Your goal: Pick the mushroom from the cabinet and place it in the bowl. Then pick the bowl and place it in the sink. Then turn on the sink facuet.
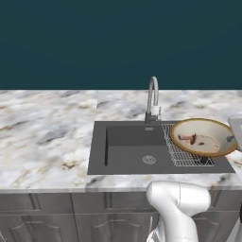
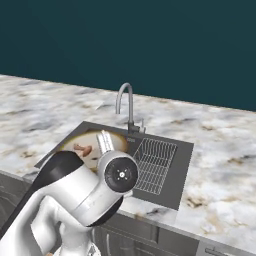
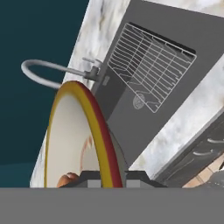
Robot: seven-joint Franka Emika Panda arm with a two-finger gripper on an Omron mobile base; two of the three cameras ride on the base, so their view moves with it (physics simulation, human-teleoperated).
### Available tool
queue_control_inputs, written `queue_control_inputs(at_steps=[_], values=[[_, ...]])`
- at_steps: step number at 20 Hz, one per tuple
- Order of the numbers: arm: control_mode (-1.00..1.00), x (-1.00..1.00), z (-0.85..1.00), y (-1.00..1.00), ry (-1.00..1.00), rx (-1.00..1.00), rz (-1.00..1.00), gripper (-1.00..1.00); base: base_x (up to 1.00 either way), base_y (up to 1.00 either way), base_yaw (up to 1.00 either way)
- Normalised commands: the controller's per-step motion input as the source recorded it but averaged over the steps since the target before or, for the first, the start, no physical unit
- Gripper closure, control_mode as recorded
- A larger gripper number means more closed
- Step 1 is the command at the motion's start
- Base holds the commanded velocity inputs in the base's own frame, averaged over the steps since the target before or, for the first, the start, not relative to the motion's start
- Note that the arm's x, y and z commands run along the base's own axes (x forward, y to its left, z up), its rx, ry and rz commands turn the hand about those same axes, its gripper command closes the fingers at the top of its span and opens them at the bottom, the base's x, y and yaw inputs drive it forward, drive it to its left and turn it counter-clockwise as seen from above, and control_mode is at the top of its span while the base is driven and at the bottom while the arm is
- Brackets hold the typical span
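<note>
My gripper (image 3: pixel 109 181) is shut on the rim of the bowl (image 1: pixel 204 137), holding it tilted in the air over the wire-rack side of the sink (image 1: pixel 127 151). The bowl (image 3: pixel 83 131) has a tan-brown rim and a cream inside. The small reddish-brown mushroom (image 1: pixel 189 139) lies inside it. In the right base view my arm covers part of the bowl (image 2: pixel 80 147), and the mushroom (image 2: pixel 81 149) shows in it. The silver gooseneck faucet (image 1: pixel 152 100) stands behind the basin, just left of the bowl. The cabinet is below the counter.
Marbled counter (image 1: pixel 47 132) runs on both sides of the sink. A wire rack (image 2: pixel 152 165) fills the basin's right part, and a drain (image 1: pixel 149 159) sits in the open left part. Grey drawer fronts (image 1: pixel 71 212) lie below the counter edge.
</note>
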Motion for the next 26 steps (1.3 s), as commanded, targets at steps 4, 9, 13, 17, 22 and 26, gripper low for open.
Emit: queue_control_inputs(at_steps=[4,9,13,17,22,26], values=[[-1.0,0.09,-0.17,0.46,-0.05,0.03,-0.4,1.0,0.0,0.0,0.0],[-1.0,0.28,-0.32,0.7,0.01,0.0,-0.51,1.0,0.0,0.0,0.0],[-1.0,0.38,-0.09,0.8,0.12,0.0,-0.5,1.0,0.0,0.0,0.0],[-1.0,0.19,-0.12,0.56,0.09,0.02,-0.47,1.0,0.0,0.0,0.0],[-1.0,0.34,-0.52,0.79,0.05,0.0,-0.49,1.0,0.0,0.0,0.0],[-1.0,0.26,-0.45,0.75,0.02,0.0,-0.5,1.0,0.0,0.0,0.0]])
